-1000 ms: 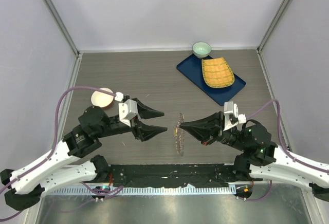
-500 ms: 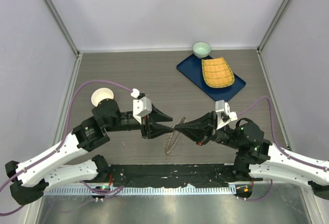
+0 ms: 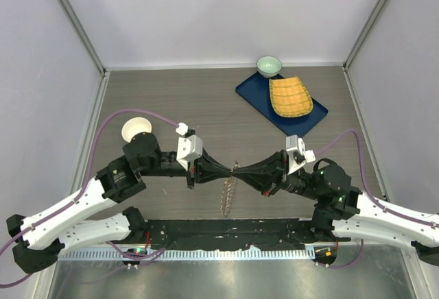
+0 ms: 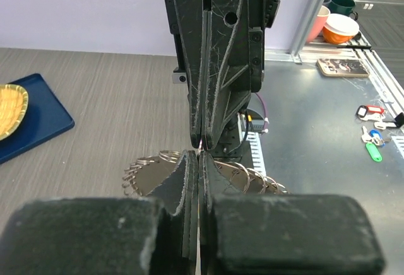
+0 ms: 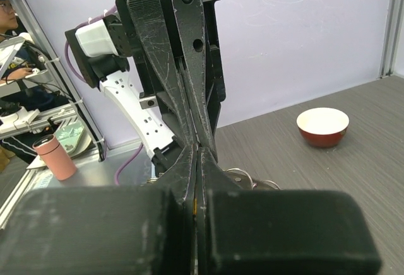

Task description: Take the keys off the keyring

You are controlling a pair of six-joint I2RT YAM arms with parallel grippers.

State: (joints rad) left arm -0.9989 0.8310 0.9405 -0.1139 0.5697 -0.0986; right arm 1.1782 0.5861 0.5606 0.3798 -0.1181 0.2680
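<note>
Far left in the top view sits a round bowl (image 3: 137, 131), cream inside. My left hand (image 3: 228, 171), with scuffed black tapered fingers, is clenched; what it pinches I cannot tell. Just below, mid-frame, the keyring (image 3: 228, 193) hangs edge-on, a thin wire hoop fringed with curled wire loops (image 4: 148, 175). The right hand (image 3: 238, 170) meets the left tip to tip, clamped on the ring's top. Upper right, a woven yellow dish (image 3: 289, 97) lies on a glossy blue tray (image 3: 250, 92) on the grey wood-grain bench (image 3: 171, 100)
</note>
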